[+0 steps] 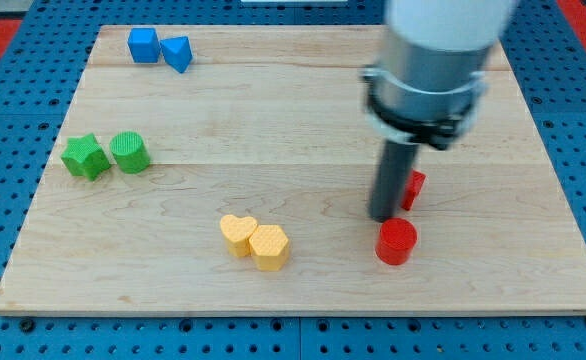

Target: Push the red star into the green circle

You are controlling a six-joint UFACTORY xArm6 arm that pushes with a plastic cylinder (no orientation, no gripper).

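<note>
The red star (413, 187) lies right of the board's middle, mostly hidden behind my rod. My tip (383, 216) rests on the board touching or just left of the star, above the red circle (396, 242). The green circle (129, 152) stands far off at the view's left, with the green star (85, 157) touching its left side.
Two blue blocks (159, 48) sit together at the view's top left. A yellow heart (237, 233) and a yellow hexagon (270, 247) sit together at the bottom centre. The wooden board (293, 110) lies on a blue pegboard.
</note>
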